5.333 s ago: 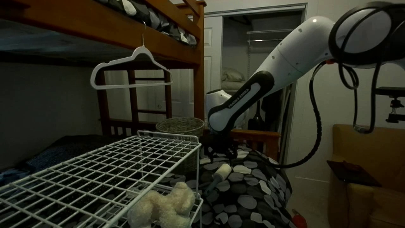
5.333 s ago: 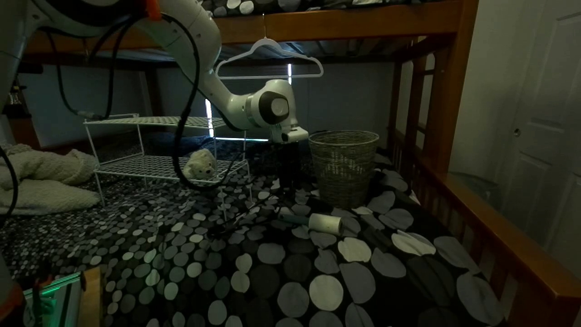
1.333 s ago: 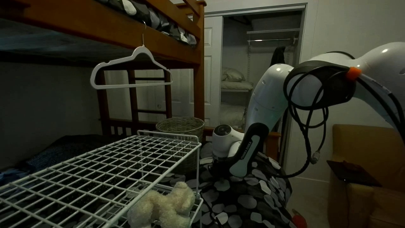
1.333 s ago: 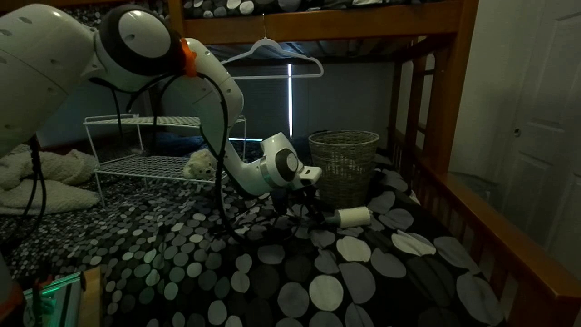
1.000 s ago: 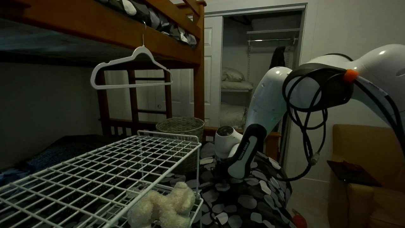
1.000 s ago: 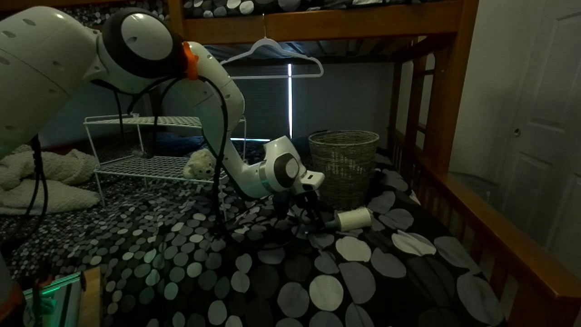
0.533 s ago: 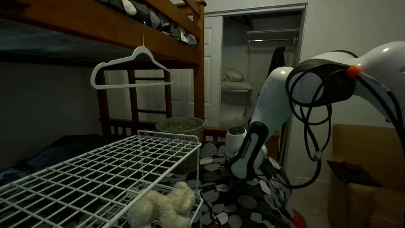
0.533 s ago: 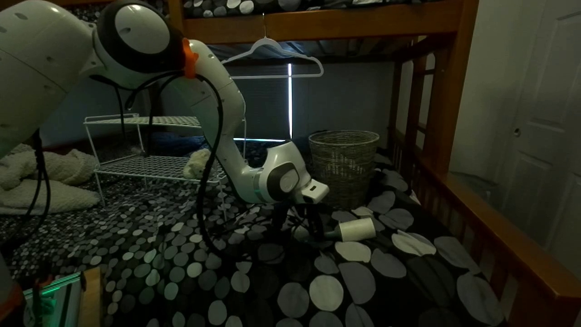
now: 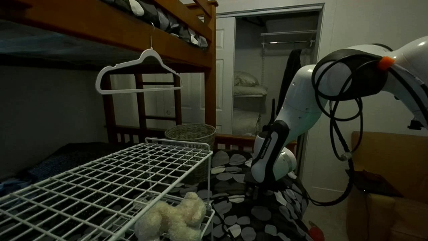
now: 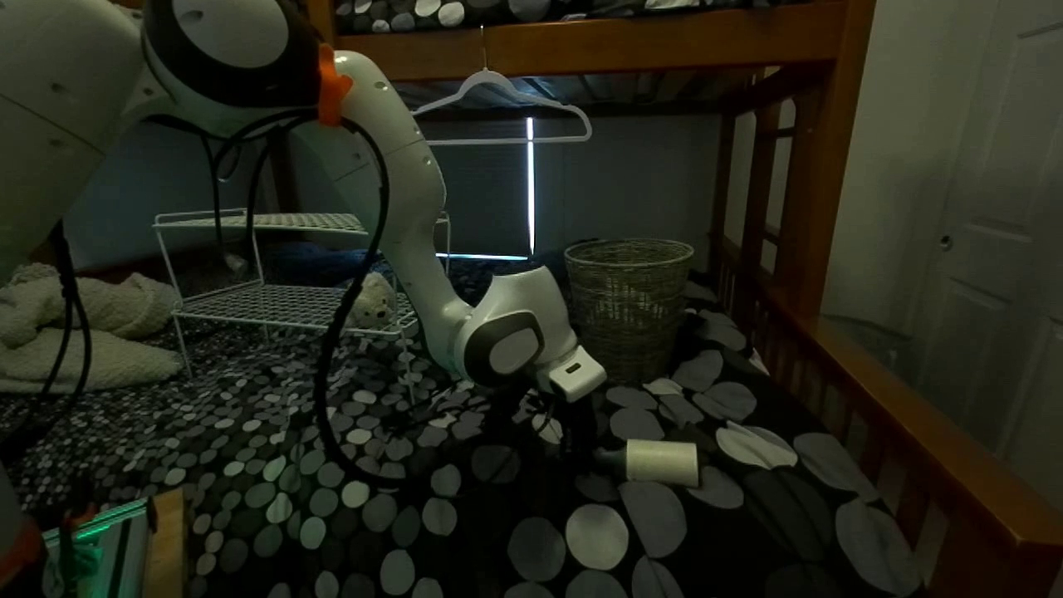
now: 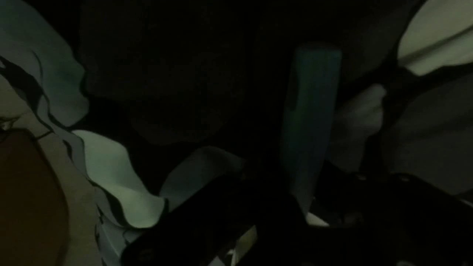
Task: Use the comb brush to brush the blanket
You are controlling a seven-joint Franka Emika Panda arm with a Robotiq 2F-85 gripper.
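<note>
In an exterior view we've got the brush (image 10: 662, 463) (lint roller, really) down at the blanket (image 10: 596, 536), maybe touching, can't tell. That cable (image 10: 324, 399) droops low and could snag mid-stroke; the basket (image 10: 629, 320) is near behind, so swinging that way might knock it. In an exterior view the arm (image 9: 302, 100) hides the brush, and the rack (image 9: 166, 193), teddy (image 9: 174, 214) aboard, would block strokes over there. Wrist view's dark, but we think the gripper (image 11: 301, 190) is pinching the handle (image 11: 312, 111); pressing hard could twist it loose or bunch the blanket.
</note>
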